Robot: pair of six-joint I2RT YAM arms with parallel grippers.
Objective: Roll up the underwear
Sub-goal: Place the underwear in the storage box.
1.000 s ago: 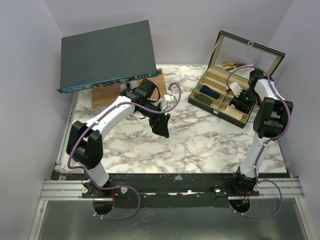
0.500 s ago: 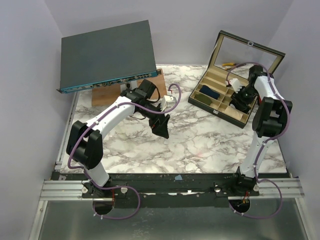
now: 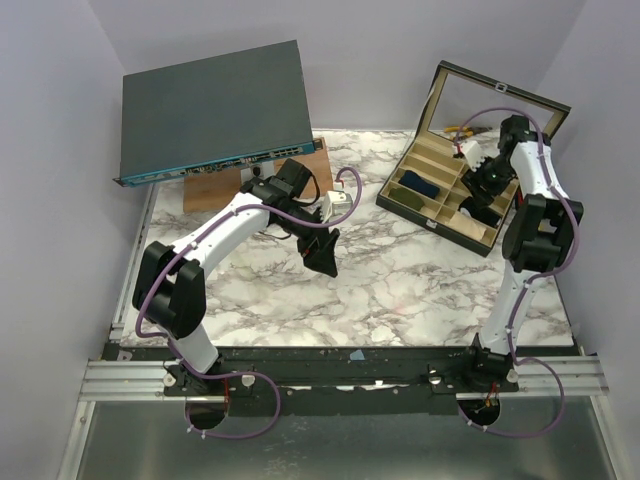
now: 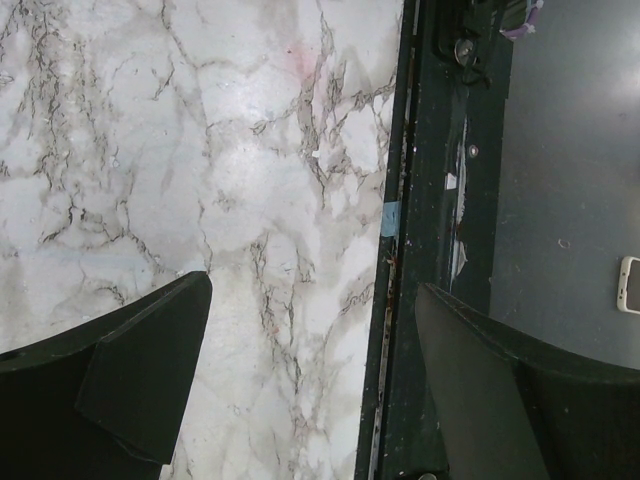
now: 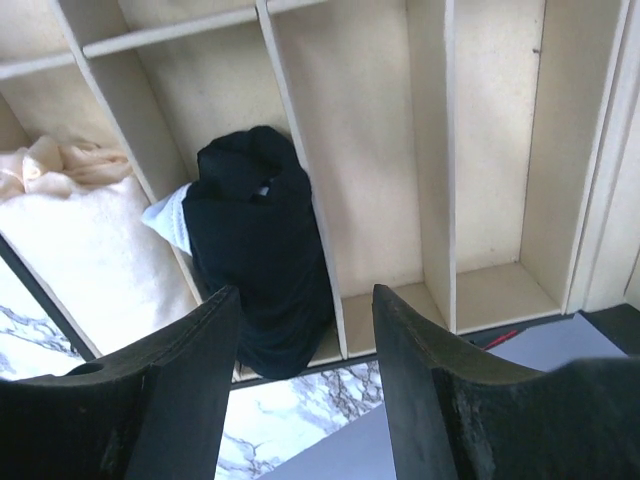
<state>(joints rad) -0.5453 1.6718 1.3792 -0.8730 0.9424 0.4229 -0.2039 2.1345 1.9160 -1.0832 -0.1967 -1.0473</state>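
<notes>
Left hand [image 3: 322, 256] hangs over the table [image 3: 400, 290]; right hand [image 3: 478, 183] is over the open box [image 3: 440, 215].

Left wrist view: left hand spread wide, empty, near the table's edge.

Right wrist view: right hand released, spread above the underwear [image 5: 262, 270], which lies bundled in one compartment beside cream cloth [image 5: 80, 240].

Only your right arm [image 3: 528, 178] moves over this last second. Its wrist climbs step by step away from the bases, toward the back of the divided box [image 3: 432, 223]. In the top view the arm's upper joint now sits higher than before and closer to the raised lid [image 3: 500, 100]. The purple cable [image 3: 486, 113] looping over it arches taller. The right gripper [image 5: 305, 310] goes with the wrist, shifting from the box's near right part toward its rear compartments.
</notes>
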